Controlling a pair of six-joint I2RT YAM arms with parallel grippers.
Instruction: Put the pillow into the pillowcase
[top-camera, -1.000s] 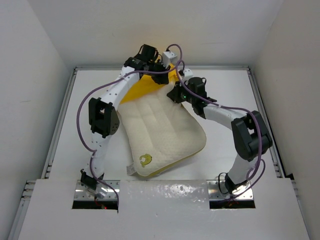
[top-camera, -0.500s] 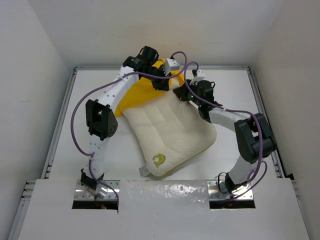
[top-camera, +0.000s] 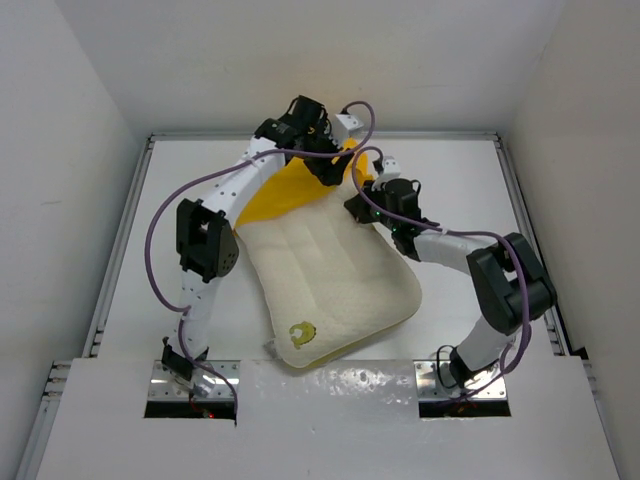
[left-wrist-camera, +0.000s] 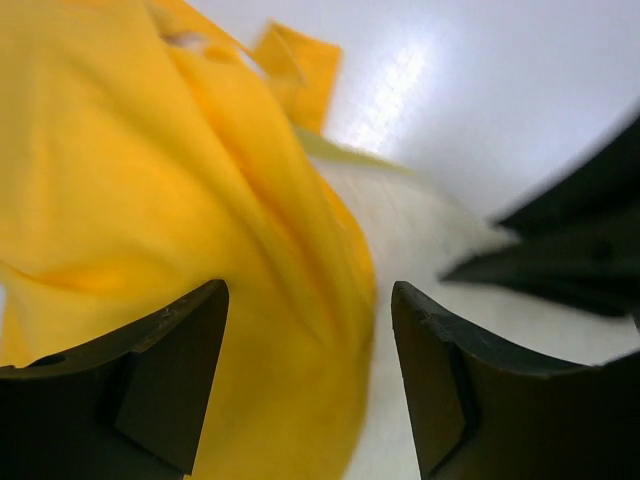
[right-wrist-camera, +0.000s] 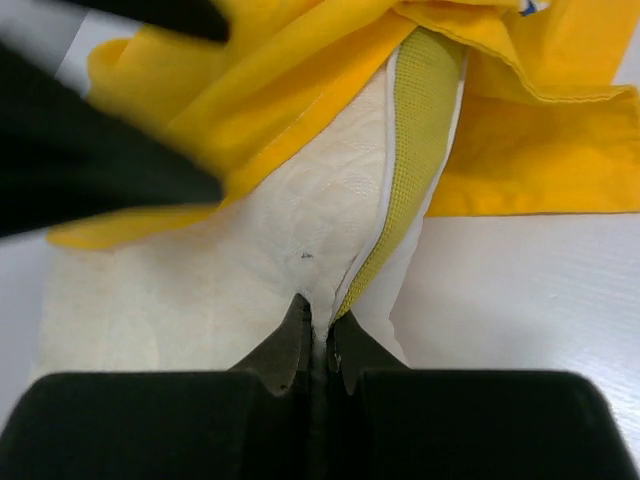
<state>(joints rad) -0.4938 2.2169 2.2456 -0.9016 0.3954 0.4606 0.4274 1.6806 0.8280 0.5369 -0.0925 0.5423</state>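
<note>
Two claws, one cushion, one cover; entries follow.

1. The pillow (top-camera: 335, 285): cream, quilted, at the centre of the overhead frame, with its logo corner toward the lower edge. Its upper end is overlapped by yellow cloth. You cannot tell whether it sits inside the mouth.
2. The pillowcase (top-camera: 272, 195): thin yellow fabric, bunched at upper centre, covering only the pillow's top end.
3. The right gripper (right-wrist-camera: 315, 335): jaws pressed together, pinching the pillow's corner beside its yellow-green mesh band (right-wrist-camera: 415, 150).
4. The left gripper (left-wrist-camera: 308, 295): jaws spread and clamping nothing, with yellow cloth lying under the gap.

Handling, as judged: the step is drawing the pillowcase down over the pillow.
- Lower the left gripper onto the hem, not a mid-panel fold.
- Take a single layer, so the mouth opens rather than closes.
- Use the right pinch as your anchor and pull the hem toward the lower frame, along the pillow.
- Watch the bunched cloth at the corner, which could snag on the band.
</note>
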